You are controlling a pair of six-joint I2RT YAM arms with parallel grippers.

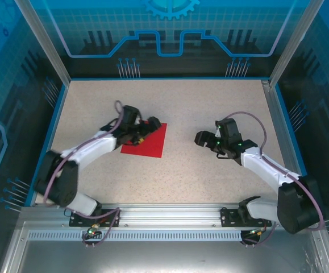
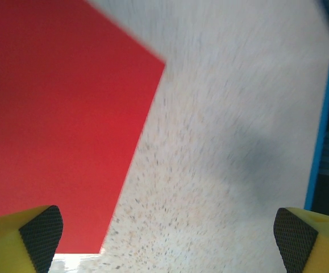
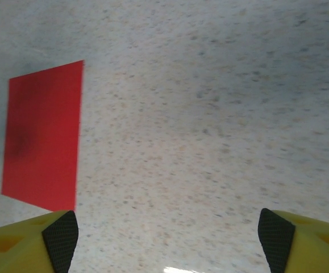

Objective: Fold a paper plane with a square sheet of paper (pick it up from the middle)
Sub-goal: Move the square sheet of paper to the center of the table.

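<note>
The square sheet of paper (image 1: 150, 143) lies flat on the speckled table, bright red, left of centre. My left gripper (image 1: 150, 126) hovers over the sheet's far right part. In the left wrist view the paper (image 2: 56, 114) covers the upper left, and the left gripper (image 2: 167, 239) stands open over its right edge and bare table, holding nothing. My right gripper (image 1: 199, 138) is to the right of the sheet, apart from it and pointing at it. The right wrist view has the paper (image 3: 42, 142) at the left, with the right gripper (image 3: 169, 239) open over bare table.
The table (image 1: 181, 102) is bordered by a blue rim and blue and dark patterned walls, with a blue edge (image 2: 323, 114) close on the right of the left wrist view. An aluminium rail (image 1: 170, 213) with both arm bases runs along the near edge.
</note>
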